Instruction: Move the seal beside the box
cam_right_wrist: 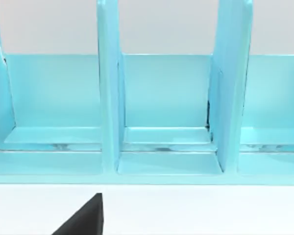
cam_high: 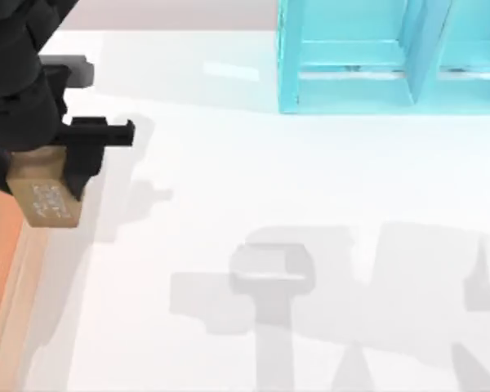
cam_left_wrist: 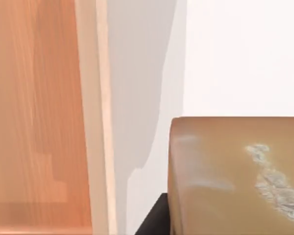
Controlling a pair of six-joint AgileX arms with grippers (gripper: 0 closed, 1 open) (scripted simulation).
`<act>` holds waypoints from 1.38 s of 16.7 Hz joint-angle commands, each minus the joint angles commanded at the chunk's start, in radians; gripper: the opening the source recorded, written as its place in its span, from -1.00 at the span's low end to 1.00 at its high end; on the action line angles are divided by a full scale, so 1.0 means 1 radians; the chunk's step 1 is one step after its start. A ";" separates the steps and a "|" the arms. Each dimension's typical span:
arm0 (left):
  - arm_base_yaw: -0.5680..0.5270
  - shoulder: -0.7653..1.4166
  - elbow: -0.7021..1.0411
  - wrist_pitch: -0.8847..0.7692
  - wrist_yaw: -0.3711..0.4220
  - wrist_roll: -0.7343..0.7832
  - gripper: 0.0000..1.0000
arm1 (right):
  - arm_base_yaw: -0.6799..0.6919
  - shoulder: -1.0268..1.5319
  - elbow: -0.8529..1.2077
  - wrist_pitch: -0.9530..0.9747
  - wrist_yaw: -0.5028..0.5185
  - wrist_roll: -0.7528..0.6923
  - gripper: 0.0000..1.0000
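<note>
A: Where is the seal (cam_high: 47, 194) sitting right now?

B: It is hanging at the bench's left edge, about midway between the far and near edges, clamped in the left gripper (cam_high: 69, 175). The black fingers (cam_high: 106, 133) are pressing against its sides, and its face with the pale engraved marks is pointing upward toward the overhead camera.

A: And relative to the box (cam_high: 4, 269)?

B: The seal is lying just beside the box's pale rim, at the bench side of it. In the left wrist view the seal (cam_left_wrist: 235, 176) is filling the lower corner, with a strip of shaded white bench (cam_left_wrist: 137, 98) separating it from the rim of the box (cam_left_wrist: 95, 117). Whether it is resting on the surface or hovering above it, I cannot tell.

A: How much room is there around it?

B: Plenty toward the right: the white bench (cam_high: 310, 180) is running bare across the middle to the right edge, carrying just shadows. The cyan shelf unit (cam_high: 351, 57) is standing along the far edge, well apart from the seal.

A: The right arm?

B: Its wrist camera is facing the shelf unit (cam_right_wrist: 161, 98) and its upright dividers. A dark piece of the right gripper (cam_right_wrist: 85, 218) is poking in, but I cannot tell how its fingers stand.
</note>
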 joint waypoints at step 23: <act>0.008 0.015 -0.236 0.254 0.001 0.009 -0.85 | 0.000 0.000 0.000 0.000 0.000 0.000 1.00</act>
